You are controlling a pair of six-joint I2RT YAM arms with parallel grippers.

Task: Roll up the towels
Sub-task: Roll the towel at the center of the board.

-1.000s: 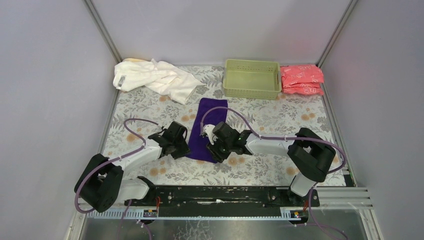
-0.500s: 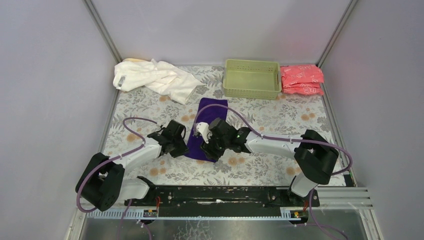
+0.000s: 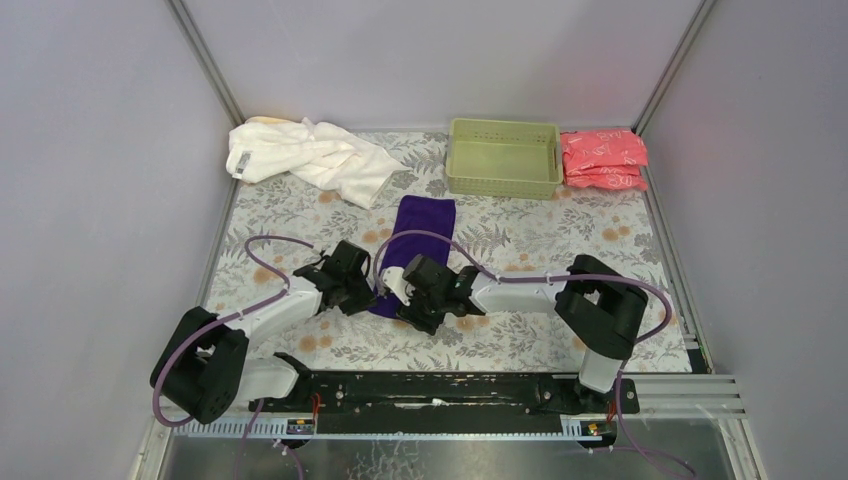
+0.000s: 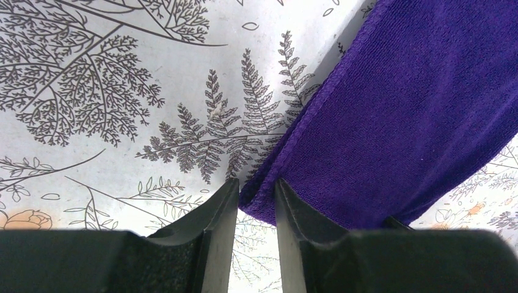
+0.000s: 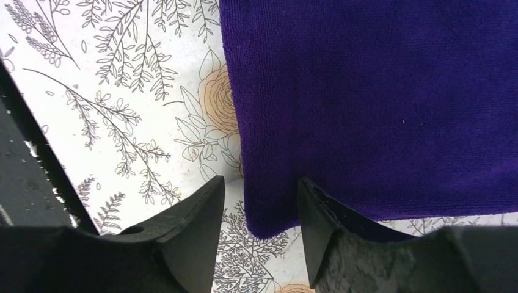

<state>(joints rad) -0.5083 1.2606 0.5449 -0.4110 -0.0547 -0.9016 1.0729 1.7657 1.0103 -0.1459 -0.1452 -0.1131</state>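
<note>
**Flowered surface, purple towel flat, both claws at its near corners**

Flowered surface [image 3: 560,230] runs out ahead of me, and the purple towel [image 3: 425,225] lies flat on it as a long strip, stretching away from both claws. My left claw [image 4: 255,201] is at the towel's near left corner. Its fingers are almost together with the hem in the narrow gap, though I can't tell whether they grip it yet. My right claw [image 5: 261,189] sits at the other near corner, spread wide, with the corner lying loose on the surface between its fingers.

I judge this to be the start of the roll: taking hold of the near edge. Next, both claws need a firm pinch on their corners, then a level lift and a fold forward, so the roll starts straight.

A second ago my right claw was already close to the towel's near right corner. It has since shifted only a little, while my left claw has hardly moved. The white towel [image 3: 300,155] lies crumpled far beyond my left claw, unrolled.
</note>
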